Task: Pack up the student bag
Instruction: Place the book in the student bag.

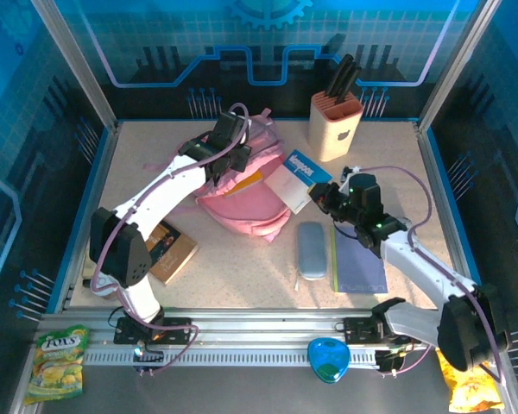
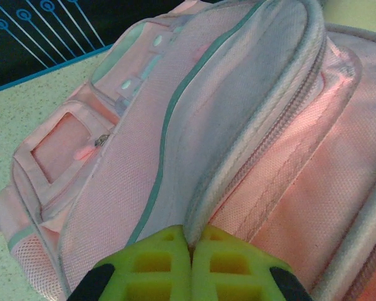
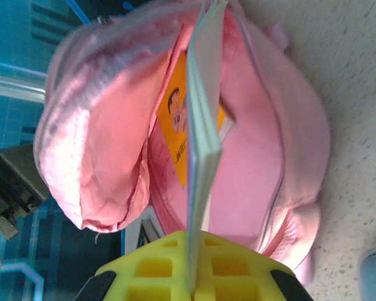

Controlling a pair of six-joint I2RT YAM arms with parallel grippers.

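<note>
1. Pinching the grey zip rim of the backpack, the left gripper has its two yellow-green fingers pressed together on the fabric at the bottom centre of the left wrist view.
2. The right gripper clamps the near end of a thin booklet. The booklet is seen edge-on and runs up the right wrist view into the backpack's open mouth.
3. Inside that opening, an orange book lies flat just left of the booklet.
4. In the top view the backpack lies on its side at the middle of the table. The left gripper is at its upper left edge and the right gripper is just to its right. The blue-and-white booklet spans the gap between them.
5. Farther out:
   - a knife block stands at upper right;
   - a grey pouch and a purple notebook lie side by side at lower right;
   - a brown book lies at lower left, beside the left arm.
</note>
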